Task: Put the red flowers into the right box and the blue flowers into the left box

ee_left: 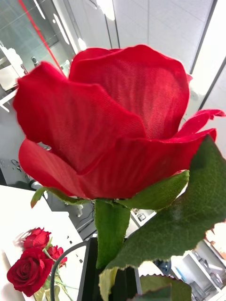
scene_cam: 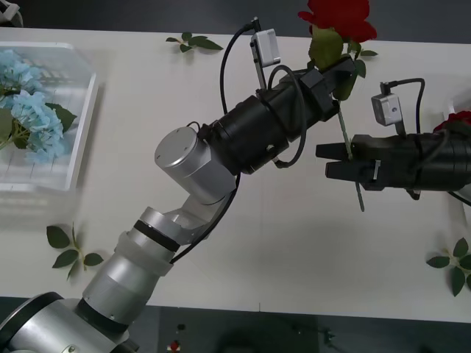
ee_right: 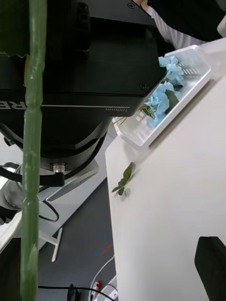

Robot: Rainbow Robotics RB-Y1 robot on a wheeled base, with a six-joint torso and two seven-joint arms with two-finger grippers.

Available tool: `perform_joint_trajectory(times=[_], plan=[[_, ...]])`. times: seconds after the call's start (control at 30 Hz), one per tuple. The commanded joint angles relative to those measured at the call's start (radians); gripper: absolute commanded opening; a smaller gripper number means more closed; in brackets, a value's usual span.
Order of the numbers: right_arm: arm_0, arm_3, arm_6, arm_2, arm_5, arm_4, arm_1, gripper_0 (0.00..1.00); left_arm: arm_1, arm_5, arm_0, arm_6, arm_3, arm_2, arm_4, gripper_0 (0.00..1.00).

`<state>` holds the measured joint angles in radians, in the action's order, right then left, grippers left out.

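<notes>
In the front view, the left claw (scene_cam: pixel 340 79) reaches across the middle of the white tabletop (scene_cam: pixel 294 265) toward the far right and is clenched on a red rose (scene_cam: pixel 337 20) just under its bloom, so the flower sits at the far edge with its green stem (scene_cam: pixel 349 151) running back toward the near side. The right claw (scene_cam: pixel 327 160) comes in from the right, level with the lower stem; its black fingers lie on either side of the stem, and whether they press on it I cannot tell. More of the red flowers (scene_cam: pixel 458 120) show as a patch at the right edge, behind the right arm. The left box (scene_cam: pixel 85 118) stands at the far left, with the blue flowers (scene_cam: pixel 29 110) lying inside it. Loose leaf sprigs (scene_cam: pixel 70 250) lie on the tabletop.

In the right wrist view, the stem (ee_right: pixel 32 141) runs close past the camera, in front of the left arm's dark body (ee_right: pixel 94 70). Beyond it the left box (ee_right: pixel 197 80) sits on the tabletop with blue flowers (ee_right: pixel 165 89) in it.

In the left wrist view, the held rose (ee_left: pixel 108 122) looms large, with a broad leaf (ee_left: pixel 188 207) beside it. Behind, three other red roses (ee_left: pixel 30 263) lie together.
</notes>
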<state>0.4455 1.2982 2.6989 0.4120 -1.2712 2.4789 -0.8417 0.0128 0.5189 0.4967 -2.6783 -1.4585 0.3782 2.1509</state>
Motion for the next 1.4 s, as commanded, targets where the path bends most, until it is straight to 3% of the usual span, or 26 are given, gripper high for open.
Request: perform_joint_trajectory(times=[0.03, 0.1, 0.13, 0.17, 0.2, 0.83, 0.87, 0.93, 1.0, 1.07, 1.23, 1.4], plan=[[0.012, 0.021, 0.006, 0.021, -0.004, -0.005, 0.01, 1.0, 0.005, -0.005, -0.007, -0.027, -0.02, 0.002, 0.015, 0.0], [0.013, 0.021, 0.006, 0.021, -0.004, -0.005, 0.013, 0.67, 0.005, -0.008, -0.007, -0.027, -0.022, 0.002, 0.017, 0.0], [0.013, 0.021, 0.006, 0.021, -0.004, -0.005, 0.013, 0.43, 0.005, -0.01, -0.007, -0.027, -0.02, 0.002, 0.018, 0.0], [0.015, 0.021, 0.006, 0.021, -0.004, -0.006, 0.013, 0.07, 0.005, -0.013, -0.007, -0.027, -0.02, 0.002, 0.02, 0.0], [0.015, 0.023, 0.006, 0.021, -0.004, -0.005, 0.013, 0.0, 0.005, -0.013, -0.006, -0.027, -0.02, 0.002, 0.02, 0.0], [0.022, 0.021, 0.006, 0.021, -0.002, 0.003, 0.013, 0.0, 0.005, -0.017, -0.009, -0.027, -0.02, 0.002, 0.058, 0.0], [0.022, 0.021, 0.006, 0.021, -0.004, 0.003, 0.013, 0.0, 0.005, -0.017, -0.01, -0.027, -0.022, 0.002, 0.056, 0.1], [0.022, 0.021, 0.006, 0.021, -0.004, 0.009, 0.013, 0.0, 0.005, -0.017, -0.015, -0.027, -0.022, 0.002, 0.056, 0.65], [0.022, 0.021, 0.006, 0.021, -0.007, 0.015, 0.013, 0.0, 0.005, -0.016, -0.018, -0.027, -0.022, 0.002, 0.064, 0.91], [0.022, 0.021, 0.006, 0.021, -0.007, 0.023, 0.013, 0.0, 0.005, -0.01, -0.021, -0.027, -0.022, 0.002, 0.075, 1.0], [0.022, 0.021, 0.006, 0.021, -0.008, 0.037, 0.012, 0.0, -0.053, 0.043, -0.041, -0.027, -0.022, -0.007, 0.129, 1.0], [0.033, 0.021, 0.006, 0.018, 0.0, 0.054, -0.013, 0.0, -0.205, 0.17, -0.056, -0.027, -0.023, -0.056, 0.144, 1.0]])
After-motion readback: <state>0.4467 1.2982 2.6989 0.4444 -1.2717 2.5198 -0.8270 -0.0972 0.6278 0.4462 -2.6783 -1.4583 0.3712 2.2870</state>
